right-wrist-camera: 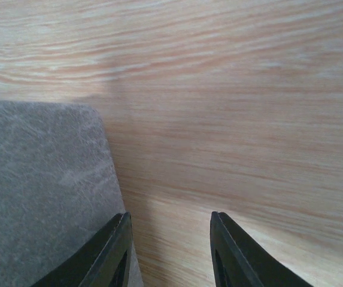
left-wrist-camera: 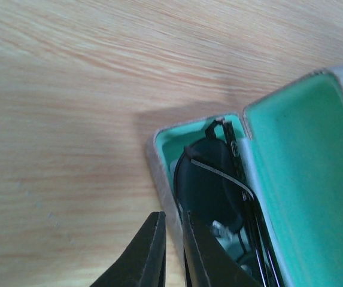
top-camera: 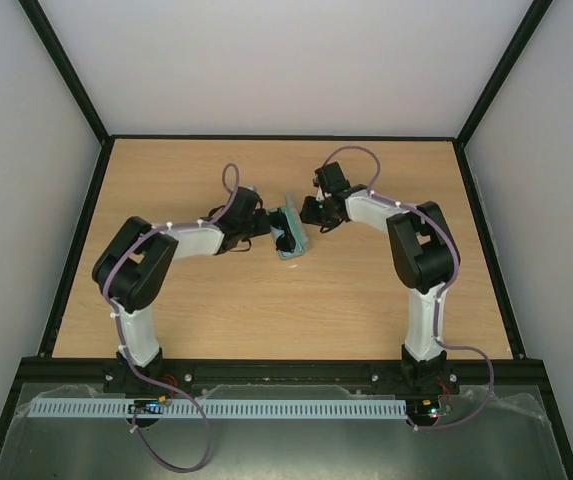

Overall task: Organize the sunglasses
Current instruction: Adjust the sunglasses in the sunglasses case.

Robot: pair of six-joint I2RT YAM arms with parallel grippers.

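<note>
The grey case (top-camera: 293,234) with green lining lies half open at the table's middle, between my two grippers. In the left wrist view the sunglasses (left-wrist-camera: 208,186) lie inside the case (left-wrist-camera: 159,156), one round dark lens up, a thin temple arm across it. The green-lined lid (left-wrist-camera: 306,173) stands open to the right. My left gripper (left-wrist-camera: 172,215), also in the top view (top-camera: 269,229), is shut on the case's near wall, one finger outside, one inside. My right gripper (right-wrist-camera: 170,216) is open and empty beside the lid's grey outer face (right-wrist-camera: 39,191), and also shows in the top view (top-camera: 312,213).
The wooden table (top-camera: 286,310) has a dark frame and white walls around it. The right gripper's left finger (right-wrist-camera: 114,245) sits at the grey lid's edge, and bare wood lies between its jaws. No cloth is in view.
</note>
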